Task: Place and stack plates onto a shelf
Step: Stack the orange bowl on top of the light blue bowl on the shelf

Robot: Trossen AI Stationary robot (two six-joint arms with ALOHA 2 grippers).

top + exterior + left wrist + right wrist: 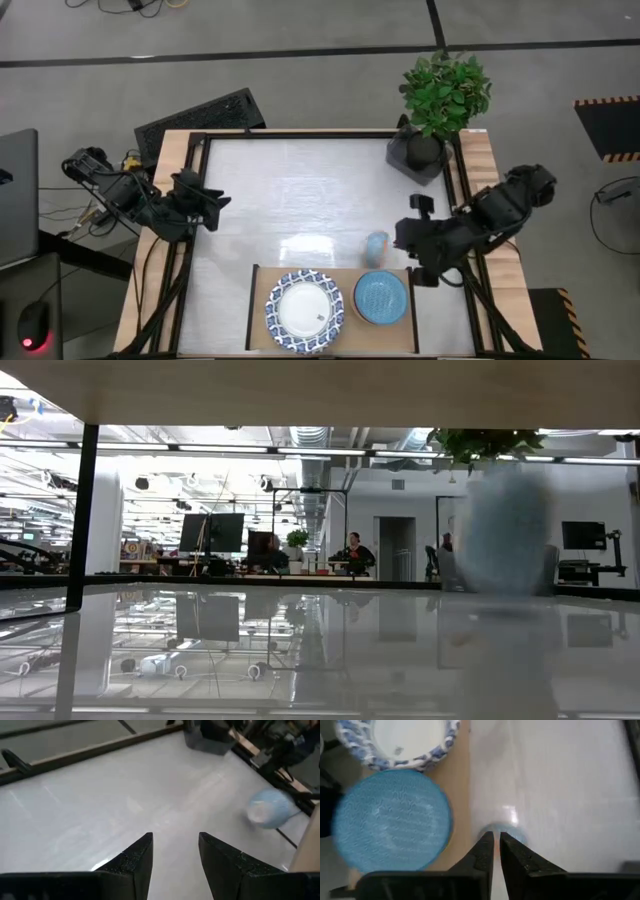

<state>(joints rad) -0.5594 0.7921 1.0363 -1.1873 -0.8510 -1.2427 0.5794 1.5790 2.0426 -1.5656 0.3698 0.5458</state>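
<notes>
A plate (304, 310) with a blue-and-white patterned rim and white centre lies flat on the light-wood shelf (258, 300) at the table's near edge. Beside it on the shelf lies an all-blue plate (380, 297), which also shows in the right wrist view (390, 820) next to the patterned plate (395, 740). A pale blue bowl (377, 245) stands tipped up on its edge on the table just beyond the shelf. My right gripper (496, 842) hovers above the bowl (517, 834), its fingers a narrow gap apart and touching nothing. My left gripper (175, 847) waits open over the table's left edge (212, 200).
A potted plant (435, 110) stands in the far right corner. A dark frame (300, 135) runs round the white tabletop. A keyboard (200, 115) lies beyond the far left edge. In the low view the shelf's board (300, 390) spans the top, on a black leg (85, 510).
</notes>
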